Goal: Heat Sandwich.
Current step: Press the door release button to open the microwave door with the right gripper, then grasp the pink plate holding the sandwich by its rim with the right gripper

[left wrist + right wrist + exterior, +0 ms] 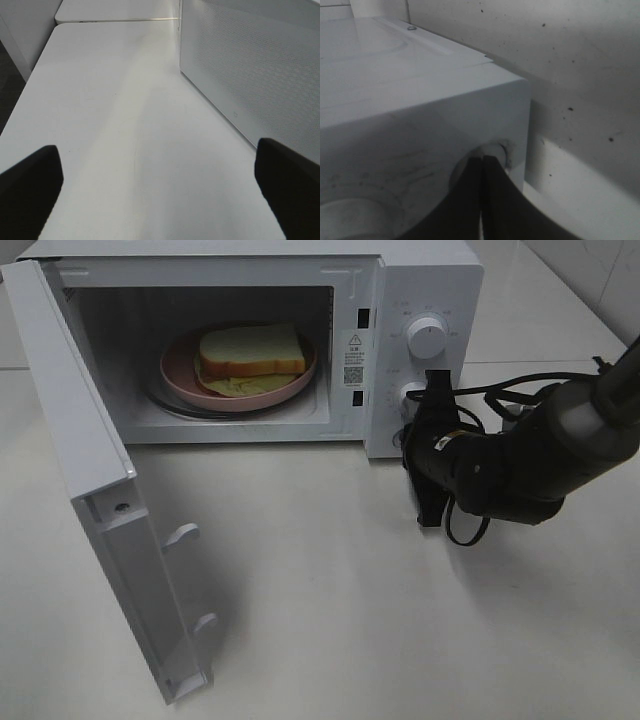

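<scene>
The sandwich (250, 352), pale bread over a yellow layer, lies on a round pink plate (178, 370) inside the white microwave (420, 280), whose door (90, 470) hangs wide open to the left. My right gripper (413, 408) is shut with nothing in it; its black fingertips (490, 172) press together at the lower knob (496, 151) on the control panel. My left gripper (157, 167) is out of the exterior view. Its own view shows it open, both fingers (30, 185) far apart above bare table, with nothing between them.
The upper knob (428, 337) sits above the lower one (408, 392). Black cables (505, 400) trail behind the right arm. A white dotted panel of the microwave (250, 65) stands close beside the left gripper. The table's edge (25, 95) runs along its other side.
</scene>
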You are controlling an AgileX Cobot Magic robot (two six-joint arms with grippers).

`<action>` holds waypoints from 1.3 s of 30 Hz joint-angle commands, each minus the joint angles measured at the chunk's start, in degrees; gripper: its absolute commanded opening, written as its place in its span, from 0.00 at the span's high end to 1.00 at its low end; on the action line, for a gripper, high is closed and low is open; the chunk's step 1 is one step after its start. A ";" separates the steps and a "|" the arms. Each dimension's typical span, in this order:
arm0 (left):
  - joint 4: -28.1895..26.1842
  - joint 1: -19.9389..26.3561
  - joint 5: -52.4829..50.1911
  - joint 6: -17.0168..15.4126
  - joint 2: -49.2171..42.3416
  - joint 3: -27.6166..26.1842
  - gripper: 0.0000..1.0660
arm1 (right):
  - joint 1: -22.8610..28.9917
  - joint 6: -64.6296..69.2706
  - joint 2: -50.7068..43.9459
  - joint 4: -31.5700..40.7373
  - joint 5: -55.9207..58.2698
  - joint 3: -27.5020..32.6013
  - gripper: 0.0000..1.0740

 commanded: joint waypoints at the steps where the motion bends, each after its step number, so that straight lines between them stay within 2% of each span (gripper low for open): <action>1: -0.46 0.17 0.06 -0.11 -1.49 0.17 0.05 | -0.29 -2.52 -2.58 -1.32 3.15 1.49 0.98; 14: -0.46 0.17 0.06 -0.11 -1.49 0.17 0.05 | -0.29 -14.38 -11.63 -1.38 15.81 4.93 0.97; 23: -0.46 0.17 0.06 -0.11 -1.49 0.17 0.05 | -0.40 -33.29 -17.82 -1.38 30.77 4.93 0.97; 29: -0.46 0.17 0.06 -0.11 -1.49 0.17 0.05 | -0.46 -52.54 -21.83 -1.55 42.69 4.93 0.96; 39: -0.46 0.17 0.06 -0.11 -1.49 0.17 0.05 | -0.46 -69.44 -27.27 -1.60 55.86 4.81 0.94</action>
